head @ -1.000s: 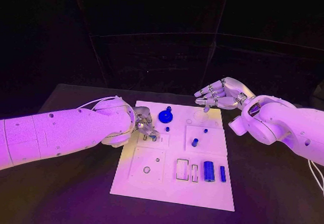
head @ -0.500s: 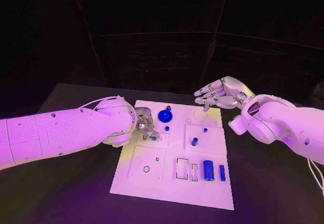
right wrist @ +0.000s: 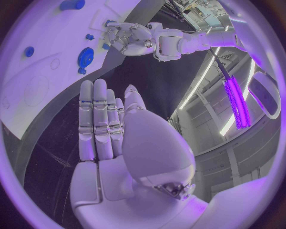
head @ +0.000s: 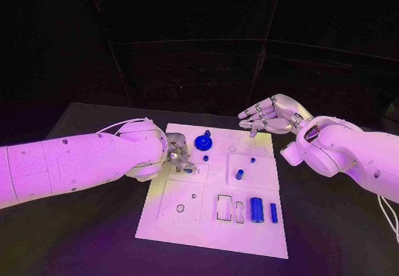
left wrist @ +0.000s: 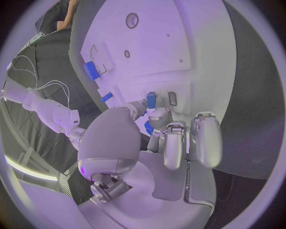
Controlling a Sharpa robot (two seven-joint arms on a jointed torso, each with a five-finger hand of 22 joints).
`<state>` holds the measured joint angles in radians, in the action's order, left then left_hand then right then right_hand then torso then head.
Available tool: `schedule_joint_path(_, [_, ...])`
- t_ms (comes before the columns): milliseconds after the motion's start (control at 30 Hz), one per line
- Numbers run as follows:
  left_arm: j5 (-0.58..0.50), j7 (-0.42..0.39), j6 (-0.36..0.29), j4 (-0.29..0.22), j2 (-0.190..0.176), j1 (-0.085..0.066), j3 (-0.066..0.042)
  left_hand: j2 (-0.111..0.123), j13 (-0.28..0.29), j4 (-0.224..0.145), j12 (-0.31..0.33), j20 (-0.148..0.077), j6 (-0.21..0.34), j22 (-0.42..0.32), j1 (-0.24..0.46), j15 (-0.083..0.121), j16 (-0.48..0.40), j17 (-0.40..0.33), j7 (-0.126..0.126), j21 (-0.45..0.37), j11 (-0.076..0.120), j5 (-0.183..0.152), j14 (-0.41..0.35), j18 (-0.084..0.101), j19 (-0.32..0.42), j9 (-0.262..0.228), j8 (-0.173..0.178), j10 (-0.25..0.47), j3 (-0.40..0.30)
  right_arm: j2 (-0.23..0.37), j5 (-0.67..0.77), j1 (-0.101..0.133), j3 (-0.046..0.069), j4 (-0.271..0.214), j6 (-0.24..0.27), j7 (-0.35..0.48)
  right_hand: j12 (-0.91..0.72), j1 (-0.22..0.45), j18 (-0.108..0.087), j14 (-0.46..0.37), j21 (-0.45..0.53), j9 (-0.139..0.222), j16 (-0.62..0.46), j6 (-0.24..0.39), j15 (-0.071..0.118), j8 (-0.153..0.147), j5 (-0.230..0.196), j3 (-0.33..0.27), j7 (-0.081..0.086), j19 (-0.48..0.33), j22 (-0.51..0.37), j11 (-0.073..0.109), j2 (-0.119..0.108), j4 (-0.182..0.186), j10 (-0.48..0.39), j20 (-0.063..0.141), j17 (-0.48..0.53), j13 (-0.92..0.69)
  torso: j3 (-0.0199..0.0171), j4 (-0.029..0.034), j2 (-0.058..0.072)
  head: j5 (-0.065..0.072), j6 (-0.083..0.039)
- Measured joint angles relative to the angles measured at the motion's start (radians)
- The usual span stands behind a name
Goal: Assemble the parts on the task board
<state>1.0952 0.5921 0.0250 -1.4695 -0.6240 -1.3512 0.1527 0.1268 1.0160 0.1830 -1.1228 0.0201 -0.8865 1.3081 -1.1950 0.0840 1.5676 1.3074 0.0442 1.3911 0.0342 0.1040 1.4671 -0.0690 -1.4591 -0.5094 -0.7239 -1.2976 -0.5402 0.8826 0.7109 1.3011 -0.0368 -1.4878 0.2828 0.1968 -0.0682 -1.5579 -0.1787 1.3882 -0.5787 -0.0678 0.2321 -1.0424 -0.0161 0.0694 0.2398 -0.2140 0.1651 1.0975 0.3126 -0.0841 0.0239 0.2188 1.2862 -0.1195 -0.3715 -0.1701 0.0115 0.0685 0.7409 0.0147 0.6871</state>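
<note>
The white task board point(head: 182, 227) lies mid-table. My left hand point(head: 174, 154) hovers over the board's left part and pinches a small blue part point(left wrist: 150, 100) between thumb and finger, beside a small rectangular slot point(left wrist: 172, 98). On the board stand a blue round knob point(head: 203, 142), a small blue peg point(head: 206, 157) and another peg point(head: 240, 174). A blue cylinder point(head: 257, 210) and a thin blue bar point(head: 274, 213) lie near the board's right edge. My right hand point(head: 271, 119) is open above the board's far right corner, fingers straight and holding nothing.
Two empty rectangular slots point(head: 224, 208) sit left of the blue cylinder, and a round hole point(head: 179, 208) marks the board's near left panel. The black table point(head: 337, 245) spreads around the board. The right wrist view shows the board point(right wrist: 35, 76) and my left hand point(right wrist: 128, 36).
My left hand has shifted slightly over the board's left part with its small blue part. My right hand has barely moved above the far right corner.
</note>
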Motion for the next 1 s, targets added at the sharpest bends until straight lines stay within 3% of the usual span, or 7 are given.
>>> schedule_joint_path(233, [0.0,0.002,0.004,0.004,0.003,0.0,0.0,0.013,0.007,-0.052,-0.008,-0.003,-0.012,0.0,0.059,0.004,0.0,0.0,-0.013,0.004,0.006,0.0,-0.003,0.0,-0.004,-0.001,-0.002,-0.006,-0.052,-0.001,0.0,0.0,0.0,0.0,0.0,0.0,0.0,0.0,0.0,0.0,0.004,0.0,-0.003,0.0,0.0,0.0,0.0,0.0,0.0,0.0,-0.002,0.0,0.0,0.0,0.0,0.0,0.001,0.002,0.0005,0.0005,0.001,0.001,-0.001])
schedule_joint_path(467, [-0.001,0.003,0.007,0.01,0.006,0.0,0.0,0.016,0.017,-0.079,-0.018,-0.004,-0.02,0.0,0.1,0.007,0.0,0.0,-0.02,0.009,0.007,-0.004,0.0,0.0,-0.004,0.0,-0.004,-0.014,-0.07,-0.001,0.0,0.0,0.0,0.0,-0.001,0.0,0.0,0.0,0.0,0.0,0.004,0.0,-0.006,0.0,0.0,0.0,0.0,-0.003,0.0,0.0,-0.003,0.0,0.0,-0.003,0.0,0.0,0.001,0.005,0.0005,0.0012,0.001,0.003,0.0])
schedule_joint_path(1000, [-0.002,0.007,0.018,0.026,0.02,0.002,0.002,0.013,0.032,-0.02,-0.035,-0.003,-0.038,0.0,0.166,0.007,0.0,0.0,-0.019,0.013,0.009,-0.002,0.0,0.0,-0.004,0.001,-0.005,-0.023,0.016,-0.001,0.0,0.0,0.0,-0.003,-0.001,0.0,0.0,0.0,0.0,0.0,0.008,0.0,-0.012,0.0,0.0,0.0,0.0,-0.005,0.0,0.0,-0.006,-0.004,0.0,-0.001,-0.003,0.0,0.002,0.009,0.0011,0.0025,0.003,0.008,-0.001])
